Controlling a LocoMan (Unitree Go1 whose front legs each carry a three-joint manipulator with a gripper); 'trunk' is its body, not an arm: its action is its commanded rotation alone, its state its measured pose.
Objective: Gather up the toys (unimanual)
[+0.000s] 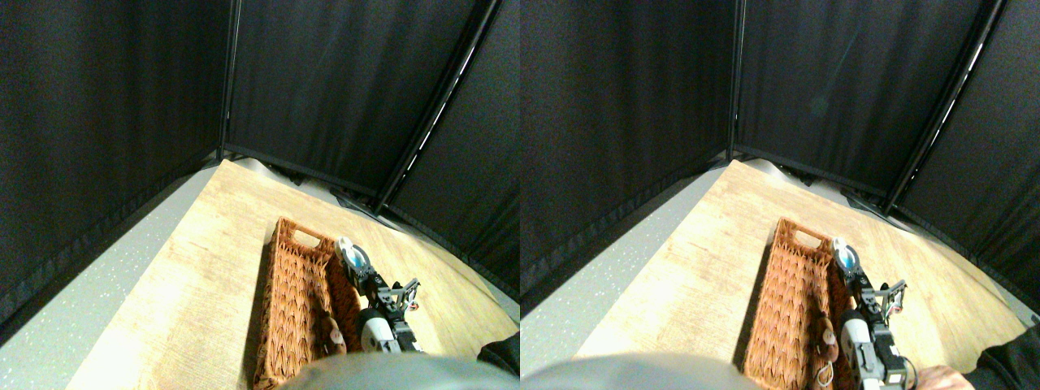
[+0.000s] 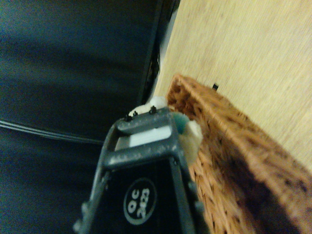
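Carrying step | pincer (image 1: 351, 258) pinching blue-and-white plush toy (image 1: 355, 256) over wicker basket (image 1: 294, 309) rim | next: clear rim, release beside brown toy (image 1: 333, 335)

An orange-brown wicker basket (image 1: 296, 305) with a herringbone weave sits on a pale wood-grain table (image 1: 203, 268). The black-and-grey gripper (image 1: 354, 262) carries a white and blue-green toy (image 1: 351, 253). A brown toy (image 1: 333, 335) lies in the basket at 4 o'clock. Black curtains (image 1: 106, 106) hang behind; the floor (image 1: 73, 309) is speckled grey.
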